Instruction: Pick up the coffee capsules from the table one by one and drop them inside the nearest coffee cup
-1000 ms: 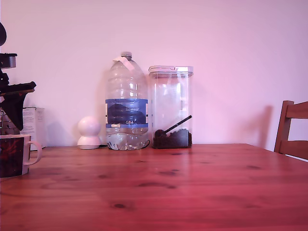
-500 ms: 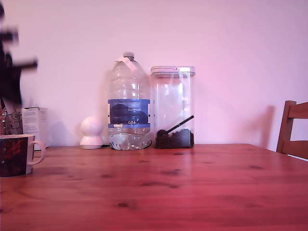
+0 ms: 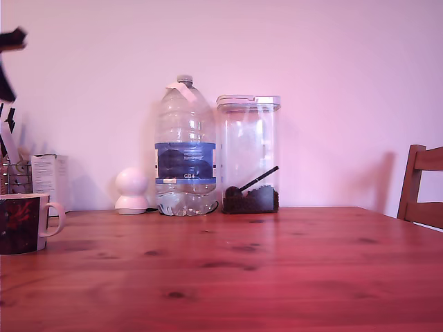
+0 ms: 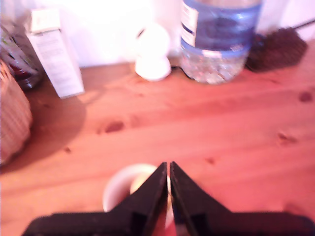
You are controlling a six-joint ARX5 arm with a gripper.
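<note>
Cup (image 3: pixel 21 223) is sitting at the far edge of the exterior view's left, on the worktop (image 3: pixel 242 270), with its white handle turned toward the middle of the scene; in the wrist view the gripper (image 4: pixel 169 169) is hanging directly above the cup's white rim (image 4: pixel 115 184), which is likely why the arm is parked there, lined up for a drop. The dark fingers (image 4: pixel 147 196) are lying pressed almost together with only a thin slit between them, and nothing is showing pinched there. A pale cream capsule (image 4: pixel 139 183) is resting inside the cup, partly hidden by the fingers. No other capsule is showing on the wood in either view. The water bottle (image 3: pixel 185 149), clear canister (image 3: pixel 248 155) and white round object (image 3: pixel 131 191) are standing along the wall, well apart from the cup. Compared with a second ago, the arm is rising: then its dark body was filling the space just above the cup, and now only a blurred piece (image 3: pixel 8 62) is showing high at the edge.
</note>
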